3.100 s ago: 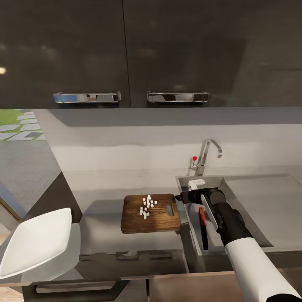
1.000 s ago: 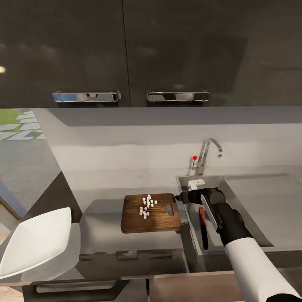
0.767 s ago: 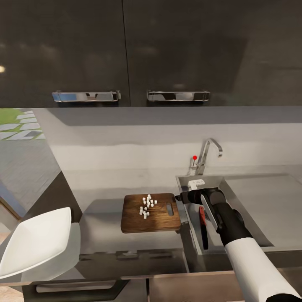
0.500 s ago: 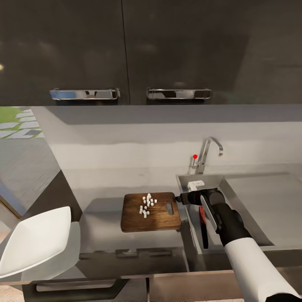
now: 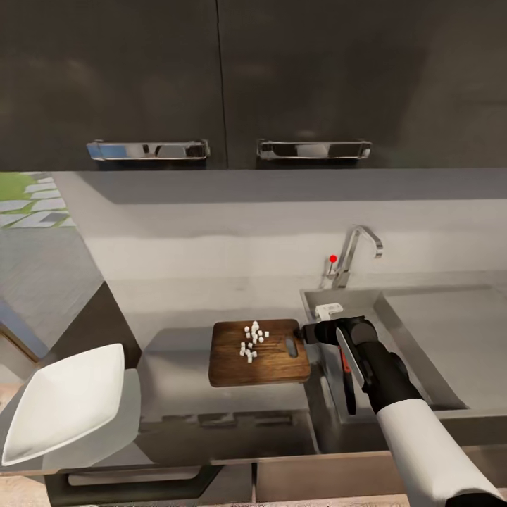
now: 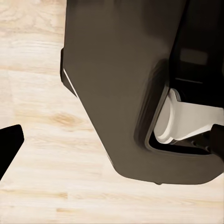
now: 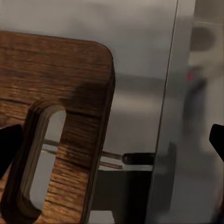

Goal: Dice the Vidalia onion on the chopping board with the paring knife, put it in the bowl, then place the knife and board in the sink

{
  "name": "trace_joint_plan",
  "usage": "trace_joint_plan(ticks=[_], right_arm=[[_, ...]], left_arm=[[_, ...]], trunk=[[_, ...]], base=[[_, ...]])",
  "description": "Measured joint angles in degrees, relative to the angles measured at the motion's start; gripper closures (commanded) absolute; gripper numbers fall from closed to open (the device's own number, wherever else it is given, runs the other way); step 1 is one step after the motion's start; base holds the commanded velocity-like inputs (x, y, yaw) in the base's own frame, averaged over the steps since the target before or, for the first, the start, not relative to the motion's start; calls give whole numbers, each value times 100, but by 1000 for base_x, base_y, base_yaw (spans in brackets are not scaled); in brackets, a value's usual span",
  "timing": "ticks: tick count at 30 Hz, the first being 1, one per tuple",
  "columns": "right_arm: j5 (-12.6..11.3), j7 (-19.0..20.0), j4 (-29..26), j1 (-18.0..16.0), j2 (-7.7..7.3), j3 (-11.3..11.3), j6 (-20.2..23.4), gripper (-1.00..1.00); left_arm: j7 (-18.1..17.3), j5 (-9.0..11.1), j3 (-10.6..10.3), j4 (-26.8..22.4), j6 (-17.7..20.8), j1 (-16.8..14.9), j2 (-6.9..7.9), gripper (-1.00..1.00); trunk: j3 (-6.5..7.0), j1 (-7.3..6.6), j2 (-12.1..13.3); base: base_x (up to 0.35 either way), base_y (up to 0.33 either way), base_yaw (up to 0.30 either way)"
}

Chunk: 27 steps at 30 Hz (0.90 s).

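- Chopping board (image 5: pixel 259 352): dark brown, flat on the grey counter (image 5: pixel 176 338), its slotted handle end toward the sink (image 5: pixel 422 331); the right wrist view shows this rounded corner and slot (image 7: pixel 42 158) close up against the sink's steel rim.
- Diced onion (image 5: pixel 252 341): small white cubes clustered on the board's far half, near the handle slot.
- Right claw (image 5: pixel 304 333): at the board's handle edge, over the seam between counter and sink; two dark fingertips (image 7: pixel 9 144) sit wide apart at opposite borders of the wrist view, so the jaws stand spread and grip nothing.
- Paring knife (image 5: pixel 347 377): red handle and dark blade lying in the basin, partly hidden by the right forearm.
- Tap (image 5: pixel 355 253): curved chrome, red dot at its base, behind the basin; a small white object (image 5: pixel 328 310) lies at the basin's far end.
- Bowl (image 5: pixel 67 401): white, squarish, at the counter's near left, well apart from the board.
- Left claw: two dark fingertips wide apart at opposite borders of its view, the left one over pale wood floor; the jaws are open.
- Wall cabinets (image 5: pixel 211 77): dark, chrome handles.
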Motion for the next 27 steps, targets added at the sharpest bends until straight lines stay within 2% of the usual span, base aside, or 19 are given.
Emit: trace_joint_plan(ticks=[27], right_arm=[[0, 0, 0, 0, -8, -2, 0, -100]], left_arm=[[0, 0, 0, 2, -1, -1, 0, -100]], trunk=[[-238, 0, -1]], base=[[0, 2, 0]])
